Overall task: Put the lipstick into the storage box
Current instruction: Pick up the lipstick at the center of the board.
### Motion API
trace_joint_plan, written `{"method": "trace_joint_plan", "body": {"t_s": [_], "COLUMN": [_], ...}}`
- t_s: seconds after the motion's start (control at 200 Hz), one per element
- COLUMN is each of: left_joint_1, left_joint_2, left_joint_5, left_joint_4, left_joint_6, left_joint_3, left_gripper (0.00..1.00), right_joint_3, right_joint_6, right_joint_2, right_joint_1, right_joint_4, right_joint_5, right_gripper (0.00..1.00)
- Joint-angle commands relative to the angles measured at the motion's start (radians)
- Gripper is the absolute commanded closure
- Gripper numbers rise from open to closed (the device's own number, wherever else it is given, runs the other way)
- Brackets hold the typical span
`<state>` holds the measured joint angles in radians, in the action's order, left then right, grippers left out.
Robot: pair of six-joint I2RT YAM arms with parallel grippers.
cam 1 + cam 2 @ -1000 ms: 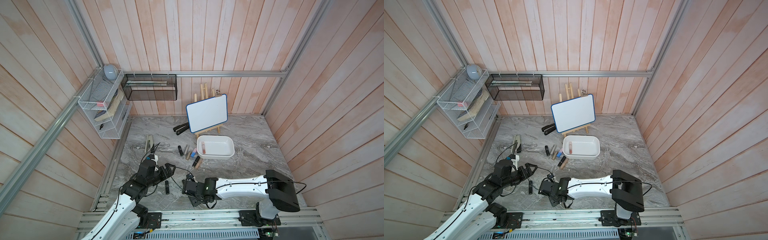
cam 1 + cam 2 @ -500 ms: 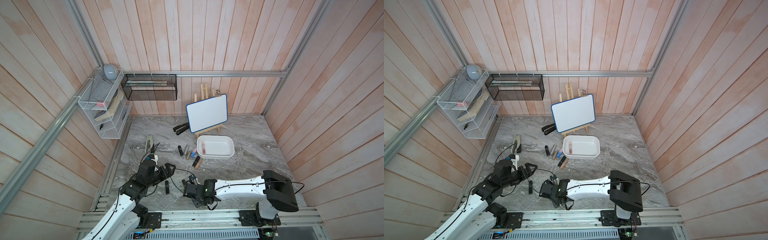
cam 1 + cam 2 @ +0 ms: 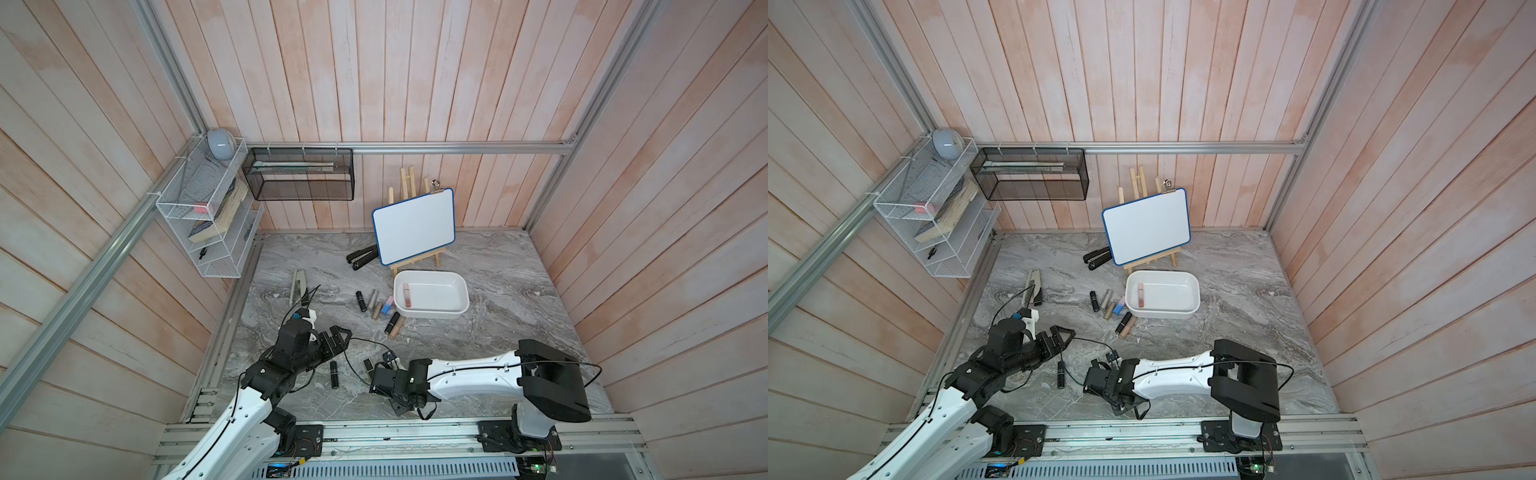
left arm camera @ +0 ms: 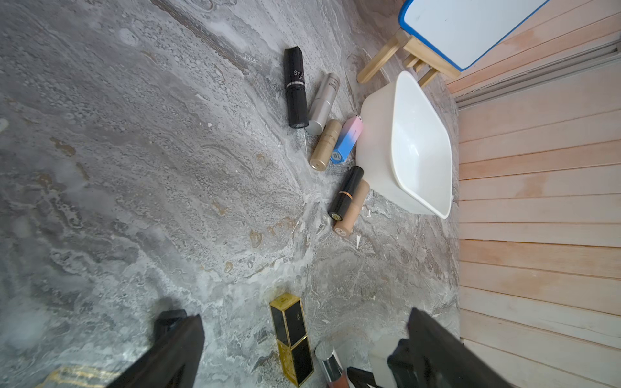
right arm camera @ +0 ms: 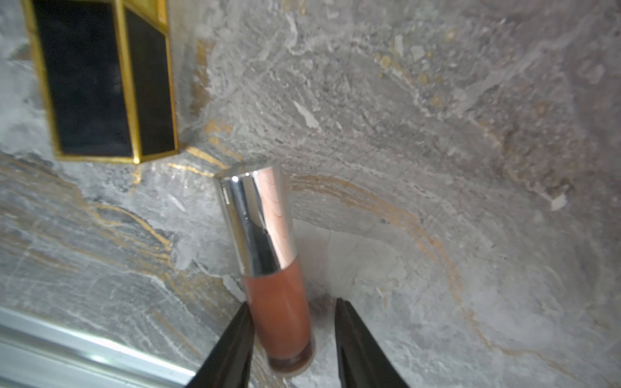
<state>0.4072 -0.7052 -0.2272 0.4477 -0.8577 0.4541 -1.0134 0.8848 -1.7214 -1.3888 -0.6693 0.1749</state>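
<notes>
Right gripper (image 5: 292,302) jaws are being held partly apart astride the peach lipstick tube with the mirrored silver cap (image 5: 274,285), which is lying flat on the grey marbled tabletop (image 5: 437,134). One fingertip (image 5: 235,339) is touching it and the other is standing clear. Left gripper (image 4: 302,320) is being held wide open, empty. Well apart, the shallow white plastic storage box (image 3: 432,314) is sitting before the wooden easel (image 3: 407,185).

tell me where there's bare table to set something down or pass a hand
Bare: the table right of the storage box, and left of the stapler. Crowded: lipsticks along the box's left side, and the front strip between the left gripper and right gripper.
</notes>
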Motion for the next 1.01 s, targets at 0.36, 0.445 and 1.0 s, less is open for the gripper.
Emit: {"method": "trace_joint_plan", "body": {"t_s": [0.36,0.445,1.0], "left_joint_1": [0.002,0.001,0.002], "left_joint_2": [-0.019,-0.023,0.010], "left_joint_5": [0.007,0.007,-0.126], "left_joint_4": [-0.029,-0.030,-0.179], "left_joint_6": [0.019,0.023,0.039], "left_joint_3": [0.000,0.000,-0.018], "left_gripper": [0.00,0.00,0.00], "right_joint_3": [-0.010,-0.010,-0.044], "right_joint_6": [-0.068,-0.075,-0.138], "right_joint_2": [-0.048,-0.051,0.118], "right_joint_1": [0.044,0.050,0.162], "right_joint_4": [0.041,0.042,0.025], "right_joint_5": [-0.010,-0.010,0.018], "right_gripper": [0.68,0.72,0.83]}}
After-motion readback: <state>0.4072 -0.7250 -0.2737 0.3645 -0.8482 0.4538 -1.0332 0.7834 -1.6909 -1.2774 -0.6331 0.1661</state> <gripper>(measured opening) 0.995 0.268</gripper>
